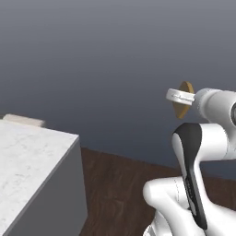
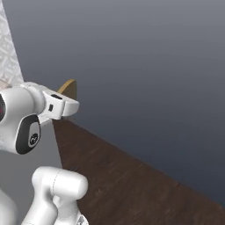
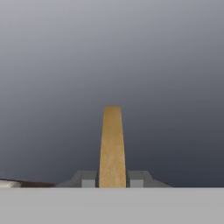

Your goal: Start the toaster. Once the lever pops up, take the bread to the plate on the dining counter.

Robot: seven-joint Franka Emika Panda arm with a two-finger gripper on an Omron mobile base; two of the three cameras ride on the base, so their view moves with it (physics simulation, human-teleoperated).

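Wall (image 1: 92, 55): plain grey-blue, shaded darker toward the bottom; spans the top and centre of the left base view, the upper right of the right base view, and the hand view.
Floor (image 1: 120, 184): dark brown wood planks; lower centre of the left base view, meeting the wall along a slanted line.
Floor, right base view (image 2: 132, 184): same dark wood, lower centre to lower right.
Patterned panel (image 2: 11, 61): pale, faint repeating motif; narrow strip at upper left edge of the right base view.
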